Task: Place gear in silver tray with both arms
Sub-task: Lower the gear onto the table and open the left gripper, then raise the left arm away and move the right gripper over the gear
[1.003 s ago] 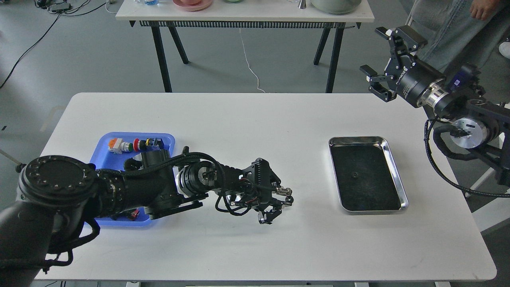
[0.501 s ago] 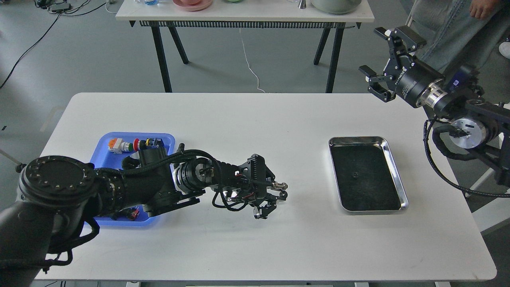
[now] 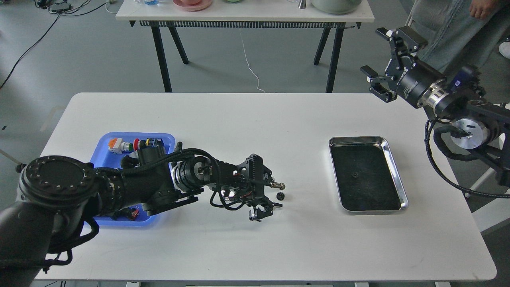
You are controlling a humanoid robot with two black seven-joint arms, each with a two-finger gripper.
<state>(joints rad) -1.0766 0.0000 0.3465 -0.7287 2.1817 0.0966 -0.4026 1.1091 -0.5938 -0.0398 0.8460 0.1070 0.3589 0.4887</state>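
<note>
Small black gear (image 3: pixel 280 195) on white table (image 3: pixel 255 119) between left pincer (image 3: pixel 275 195) fingertips, spread apart.

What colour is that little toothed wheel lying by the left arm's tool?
Black. The gear shows in the head view, against the white table.

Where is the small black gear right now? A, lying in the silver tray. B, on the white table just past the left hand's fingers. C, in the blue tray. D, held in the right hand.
B: the gear lies on the white table between the open fingers of the left hand, well short of the silver tray, while the right hand hangs open and empty off the table's far right corner.
</note>
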